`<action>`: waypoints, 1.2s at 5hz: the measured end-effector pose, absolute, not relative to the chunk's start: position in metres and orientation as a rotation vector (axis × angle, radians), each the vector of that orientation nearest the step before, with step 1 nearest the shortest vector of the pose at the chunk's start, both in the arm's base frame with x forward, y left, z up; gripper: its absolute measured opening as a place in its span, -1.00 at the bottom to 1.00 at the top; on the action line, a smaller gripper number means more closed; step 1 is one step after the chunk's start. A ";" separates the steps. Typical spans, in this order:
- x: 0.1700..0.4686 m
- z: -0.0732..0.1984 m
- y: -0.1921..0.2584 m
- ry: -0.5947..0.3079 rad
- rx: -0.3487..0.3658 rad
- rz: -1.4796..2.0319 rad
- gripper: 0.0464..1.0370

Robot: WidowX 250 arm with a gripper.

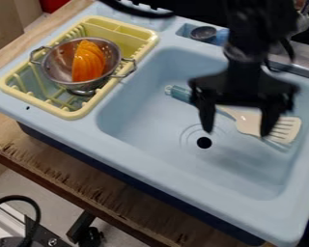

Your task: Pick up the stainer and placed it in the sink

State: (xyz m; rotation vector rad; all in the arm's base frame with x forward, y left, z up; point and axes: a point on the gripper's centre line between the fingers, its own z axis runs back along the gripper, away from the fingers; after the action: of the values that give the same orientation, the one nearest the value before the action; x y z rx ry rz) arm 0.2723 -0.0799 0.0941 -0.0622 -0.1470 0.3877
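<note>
Gripper (238, 131) spread wide, nothing held, over blue sink basin (144, 123), presumably because metal colander (58, 64) holding orange ribbed piece (88, 61) awaits pickup in yellow dish rack (72, 116).

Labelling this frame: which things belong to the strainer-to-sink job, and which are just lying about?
Job:
Metal strainer, on the yellow rack
Blue sink, the destination
Gripper, open, over the sink

Lying about:
Yellow rack, just the strainer's current support
Orange item, inside the strainer
Spatula, in the sink
Small dark cup, behind the sink
</note>
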 end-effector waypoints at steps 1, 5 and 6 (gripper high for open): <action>0.291 0.115 -0.054 -0.171 -0.077 0.467 0.92; 0.306 0.160 0.056 -0.101 -0.058 0.776 0.92; 0.303 0.146 0.063 -0.121 -0.023 0.828 0.92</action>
State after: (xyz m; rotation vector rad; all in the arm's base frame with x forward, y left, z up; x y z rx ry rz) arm 0.3027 0.0631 0.1460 -0.0228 -0.1210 0.8280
